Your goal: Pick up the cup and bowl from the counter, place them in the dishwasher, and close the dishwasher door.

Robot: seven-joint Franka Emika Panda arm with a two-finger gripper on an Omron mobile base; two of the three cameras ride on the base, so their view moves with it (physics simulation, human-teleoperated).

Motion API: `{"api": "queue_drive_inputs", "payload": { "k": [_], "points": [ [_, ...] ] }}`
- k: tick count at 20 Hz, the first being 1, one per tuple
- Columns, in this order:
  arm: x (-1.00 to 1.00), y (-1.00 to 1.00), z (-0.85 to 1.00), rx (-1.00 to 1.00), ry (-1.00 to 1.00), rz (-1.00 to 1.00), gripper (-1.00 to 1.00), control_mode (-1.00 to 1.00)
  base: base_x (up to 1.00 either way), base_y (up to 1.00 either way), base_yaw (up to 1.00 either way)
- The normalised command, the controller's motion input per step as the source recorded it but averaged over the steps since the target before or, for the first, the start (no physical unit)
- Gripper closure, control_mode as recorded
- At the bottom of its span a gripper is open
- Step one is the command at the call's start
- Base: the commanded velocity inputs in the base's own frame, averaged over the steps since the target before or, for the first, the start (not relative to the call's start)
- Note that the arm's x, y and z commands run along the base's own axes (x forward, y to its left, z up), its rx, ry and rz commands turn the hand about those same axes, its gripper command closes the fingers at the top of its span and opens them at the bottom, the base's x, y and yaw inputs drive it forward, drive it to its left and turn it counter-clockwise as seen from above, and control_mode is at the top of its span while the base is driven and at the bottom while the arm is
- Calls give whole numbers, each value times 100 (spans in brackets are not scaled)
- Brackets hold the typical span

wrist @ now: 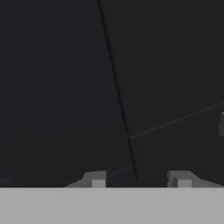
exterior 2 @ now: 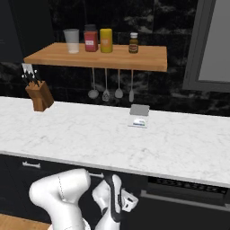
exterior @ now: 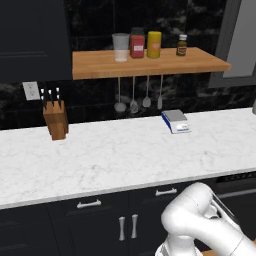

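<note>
Arm folded low under bench (exterior: pixel 100 160), facing dark cabinet fronts. End effector (wrist: pixel 139 178) tips apart, nothing between them, partly open. Bench bare of cup, bowl; dishwasher (exterior 2: pixel 188 197) under bench, right, apparently shut.

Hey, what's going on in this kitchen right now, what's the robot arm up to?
The white arm is folded low in front of the black lower cabinets, below the marble counter. Its gripper faces dark cabinet panels, jaws apart with nothing between them. On the counter stand a knife block and a small scale. The dishwasher to the right appears closed.
</note>
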Motion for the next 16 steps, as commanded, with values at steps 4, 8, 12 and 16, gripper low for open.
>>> {"api": "queue_drive_inputs", "payload": {
  "k": [4, 8, 12, 16],
  "points": [
    [33, -50, -4, 20, -85, 68, -100, -100, 0, 0, 0],
    [34, -69, -11, 25, -73, 70, -100, -100, 0, 0, 0],
    [45, -89, 0, 26, -51, 62, -100, -100, 0, 0, 0],
    [69, -91, 0, 24, -21, 56, -100, -100, 0, 0, 0]
  ]
}}
